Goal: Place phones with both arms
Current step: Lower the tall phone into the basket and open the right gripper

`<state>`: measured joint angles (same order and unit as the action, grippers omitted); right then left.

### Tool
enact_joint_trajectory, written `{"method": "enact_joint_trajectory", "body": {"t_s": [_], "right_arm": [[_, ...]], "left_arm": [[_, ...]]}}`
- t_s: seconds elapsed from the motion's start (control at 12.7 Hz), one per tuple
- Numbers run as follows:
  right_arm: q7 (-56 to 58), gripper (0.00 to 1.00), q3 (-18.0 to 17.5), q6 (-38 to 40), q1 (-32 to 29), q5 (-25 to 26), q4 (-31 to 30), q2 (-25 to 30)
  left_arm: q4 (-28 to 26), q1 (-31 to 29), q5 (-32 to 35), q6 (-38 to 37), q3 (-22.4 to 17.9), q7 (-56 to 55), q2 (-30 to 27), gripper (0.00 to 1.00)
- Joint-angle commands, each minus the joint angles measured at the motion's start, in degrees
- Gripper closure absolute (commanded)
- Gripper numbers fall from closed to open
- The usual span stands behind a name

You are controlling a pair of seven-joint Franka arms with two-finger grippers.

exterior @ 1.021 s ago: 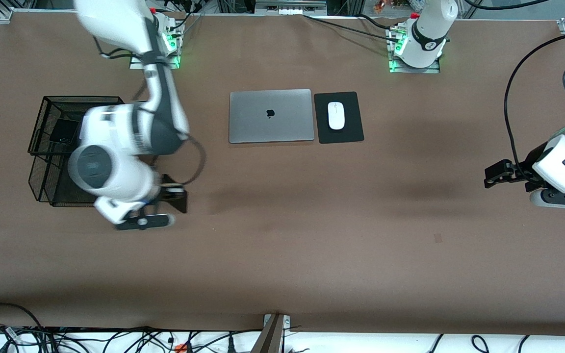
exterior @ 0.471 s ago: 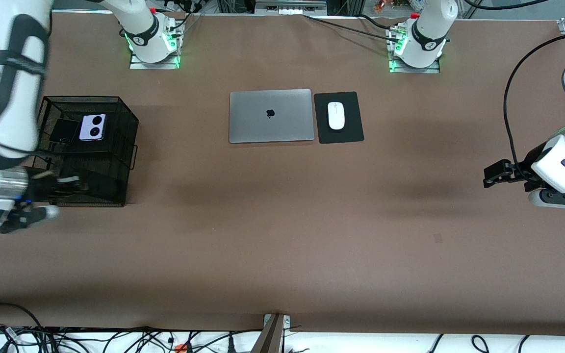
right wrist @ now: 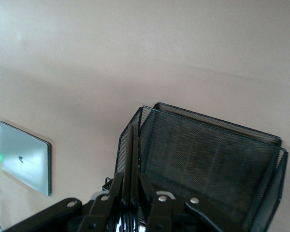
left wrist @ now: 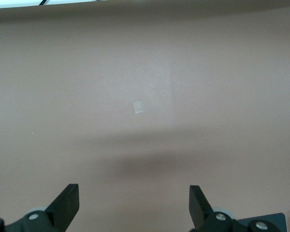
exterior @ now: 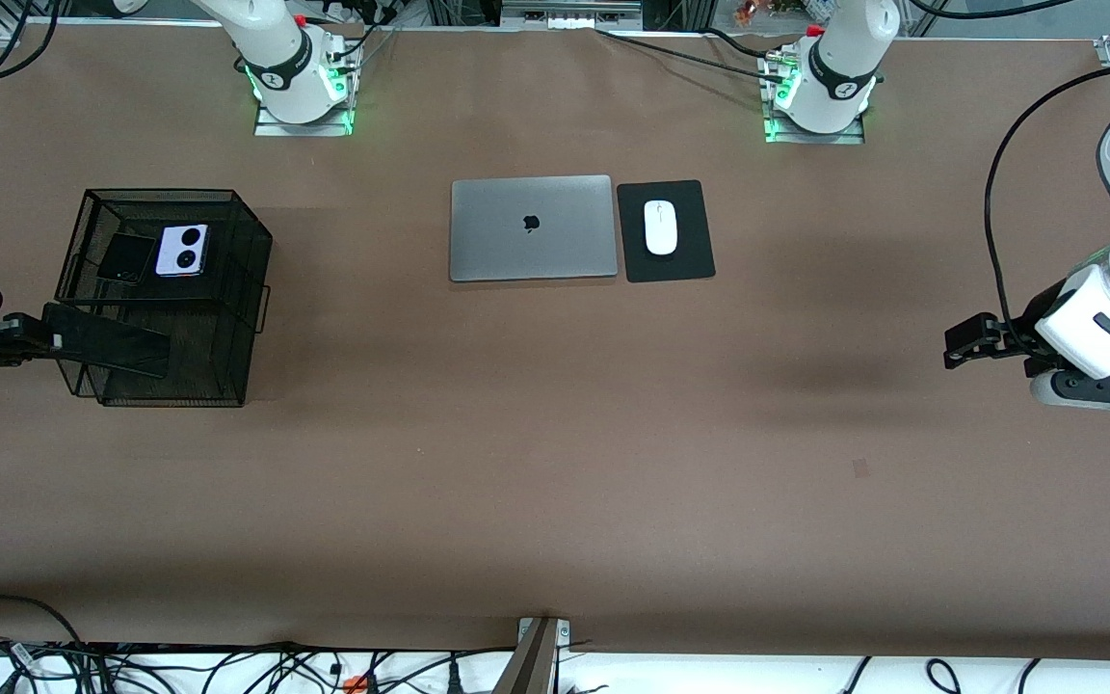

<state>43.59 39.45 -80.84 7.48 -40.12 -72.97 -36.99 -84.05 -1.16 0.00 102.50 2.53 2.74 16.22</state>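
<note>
My right gripper [exterior: 33,339] reaches in from the right arm's end of the table, shut on the slim black slab phone [exterior: 107,345]. The phone points steeply down over the lower tier of the black mesh basket [exterior: 237,289]. In the right wrist view the phone [right wrist: 134,145] shows edge-on between the shut fingers of the right gripper [right wrist: 134,193], with the basket [right wrist: 222,159] just ahead. The black flip phone [exterior: 126,258] and the pale-lilac flip phone [exterior: 181,250] lie side by side in the basket's upper tier. My left gripper [exterior: 960,345] waits open and empty over bare table, as the left wrist view [left wrist: 134,205] shows.
A closed silver laptop [exterior: 531,227] lies mid-table near the bases, beside a white mouse [exterior: 659,227] on a black pad [exterior: 666,231]. A small pale mark [left wrist: 138,107] is on the brown tabletop under the left gripper. A silver base plate [right wrist: 24,157] shows in the right wrist view.
The right arm has swung off the basket toward its end of the table, uncovering the two flip phones. It now holds the slab phone pointing over the lower tier. The left arm barely moved.
</note>
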Motion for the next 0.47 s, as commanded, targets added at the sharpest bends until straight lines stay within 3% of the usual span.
{"method": "enact_joint_trajectory", "body": {"t_s": [0.0, 0.39], "right_arm": [[4.8, 1.00, -1.1, 3.7, -3.0, -4.3, 0.5, -3.8], [12.2, 1.00, -1.2, 4.5, -6.0, -8.4, -1.5, -8.6]], "left_arm": [[-0.9, 0.2, 0.7, -0.3, -0.1, 0.4, -1.0, 0.00], [-0.9, 0.2, 0.7, -0.3, -0.1, 0.4, -1.0, 0.00]]}}
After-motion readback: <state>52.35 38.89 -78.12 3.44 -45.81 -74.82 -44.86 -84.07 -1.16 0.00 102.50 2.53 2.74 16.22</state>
